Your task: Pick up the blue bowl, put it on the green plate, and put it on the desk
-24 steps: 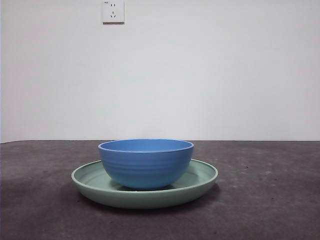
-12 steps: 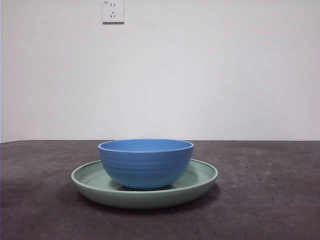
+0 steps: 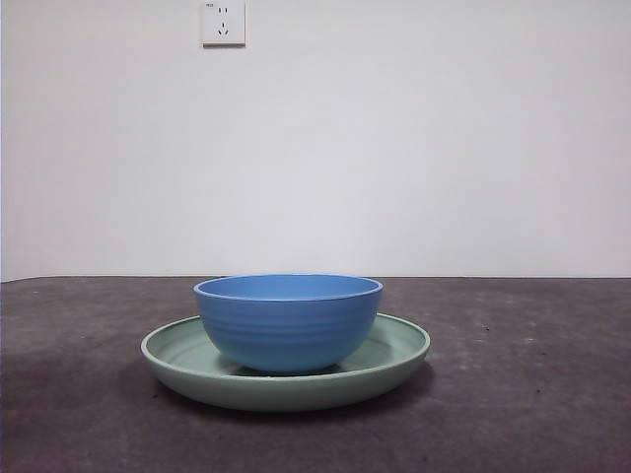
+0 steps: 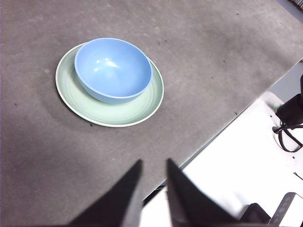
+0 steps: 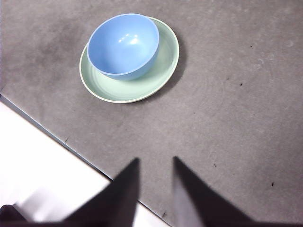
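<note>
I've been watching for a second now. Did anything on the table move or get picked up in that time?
No, nothing visibly changed. The blue bowl sits in the green plate on the desk just as before, a little off the plate's centre. Neither arm has come into the front view; the left gripper and right gripper both hang back near the desk's edge, holding nothing, jaws a little apart.

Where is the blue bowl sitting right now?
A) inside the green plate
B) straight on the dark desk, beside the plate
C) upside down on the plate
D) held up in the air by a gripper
A: the blue bowl stands upright in the green plate, with plate rim showing at the front and sides and neither gripper near.
</note>
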Motion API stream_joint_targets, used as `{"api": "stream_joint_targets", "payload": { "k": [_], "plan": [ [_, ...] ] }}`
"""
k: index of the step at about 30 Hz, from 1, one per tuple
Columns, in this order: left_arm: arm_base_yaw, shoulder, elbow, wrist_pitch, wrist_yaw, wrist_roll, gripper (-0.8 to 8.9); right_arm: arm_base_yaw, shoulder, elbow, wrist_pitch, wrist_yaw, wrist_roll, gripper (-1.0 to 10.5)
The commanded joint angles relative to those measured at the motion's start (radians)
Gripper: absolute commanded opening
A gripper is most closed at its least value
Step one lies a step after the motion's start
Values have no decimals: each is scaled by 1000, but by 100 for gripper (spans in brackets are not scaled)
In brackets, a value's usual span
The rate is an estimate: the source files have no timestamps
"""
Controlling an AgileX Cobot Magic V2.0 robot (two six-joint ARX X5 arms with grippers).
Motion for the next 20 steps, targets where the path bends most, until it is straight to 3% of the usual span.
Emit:
{"api": "stream_joint_targets", "payload": {
  "k": [1, 14, 16, 20],
  "plan": [
    [-9, 1, 9, 11, 2, -1, 26, 5, 4, 4, 12, -2, 10, 41],
    [-11, -2, 5, 13, 2, -1, 26, 5, 4, 4, 12, -3, 10, 42],
    [43, -16, 1, 13, 2, -1, 26, 5, 4, 4, 12, -3, 10, 41],
    [251, -74, -74, 82, 55, -1, 26, 5, 4, 4, 12, -2, 10, 42]
  ]
}}
